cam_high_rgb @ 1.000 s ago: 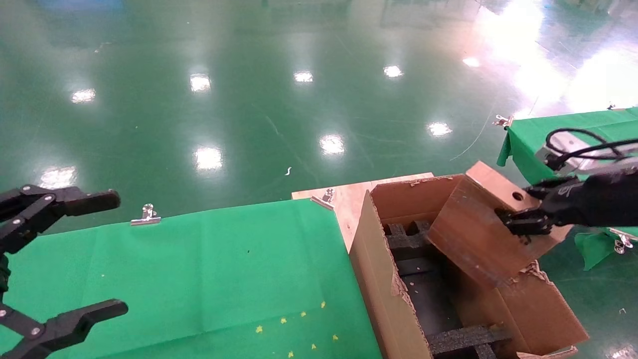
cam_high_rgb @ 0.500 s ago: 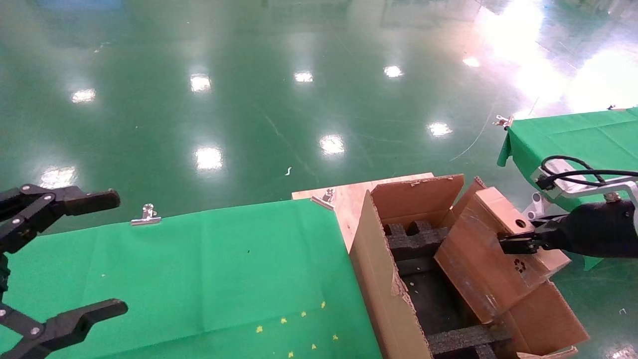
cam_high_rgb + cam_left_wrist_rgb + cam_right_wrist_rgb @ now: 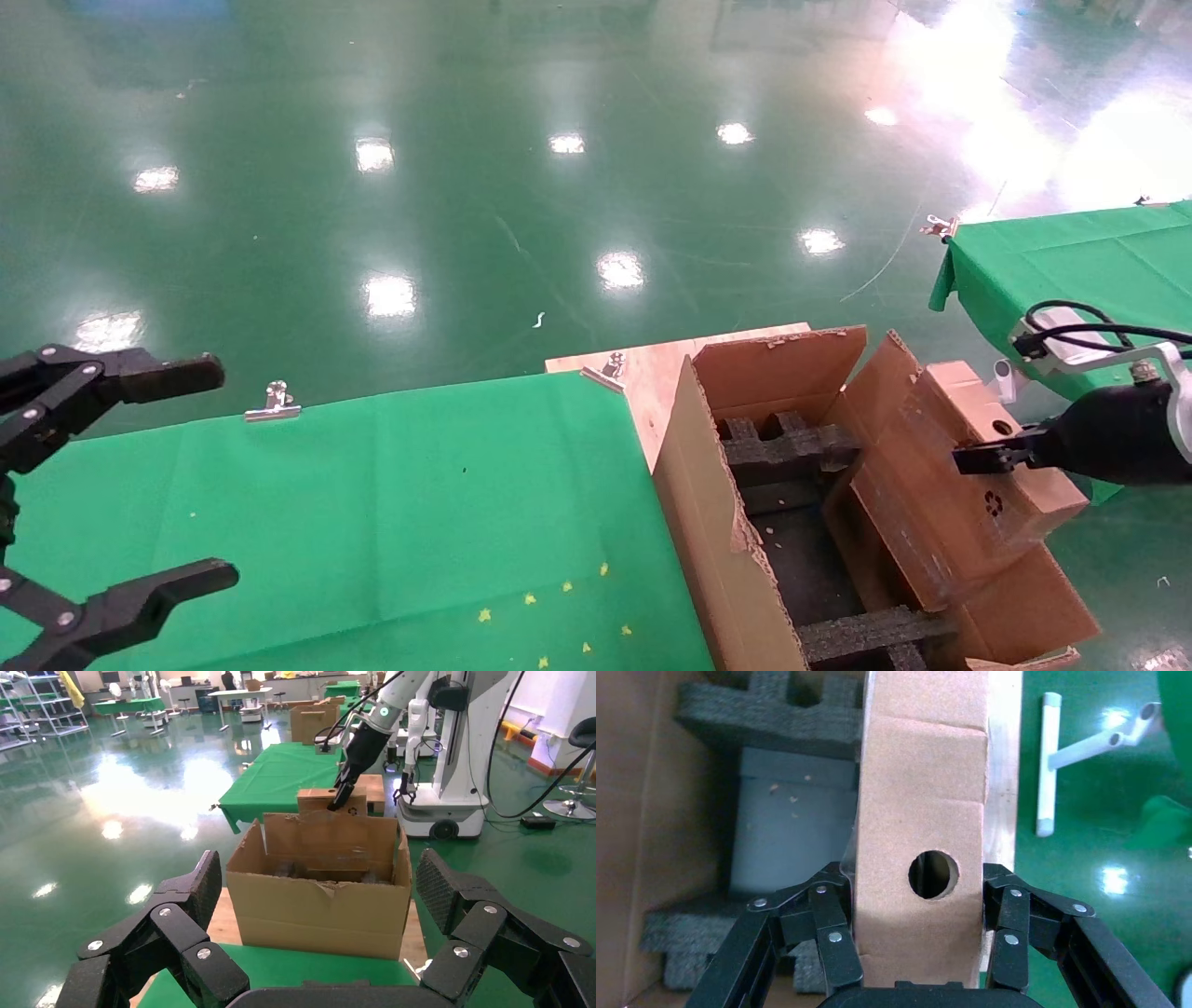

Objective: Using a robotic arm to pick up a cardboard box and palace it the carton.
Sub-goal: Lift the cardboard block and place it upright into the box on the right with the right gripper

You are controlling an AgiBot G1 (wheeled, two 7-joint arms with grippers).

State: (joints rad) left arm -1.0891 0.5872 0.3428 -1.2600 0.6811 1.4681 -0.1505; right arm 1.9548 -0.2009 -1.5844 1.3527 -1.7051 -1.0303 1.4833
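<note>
Cardboard box (image 3: 941, 485) is pinched edge-on by the right gripper (image 3: 912, 934) so it slots into the carton (image 3: 717, 522); left gripper (image 3: 316, 938) idles, spread.

Robotics lab: glossy green floor (image 3: 466, 186), cloth-covered tables (image 3: 281, 776), wheeled robot base (image 3: 450, 808).

Head view looks down over the carton (image 3: 717, 522). Left wrist faces it from farther off; right wrist peers in close above.
</note>
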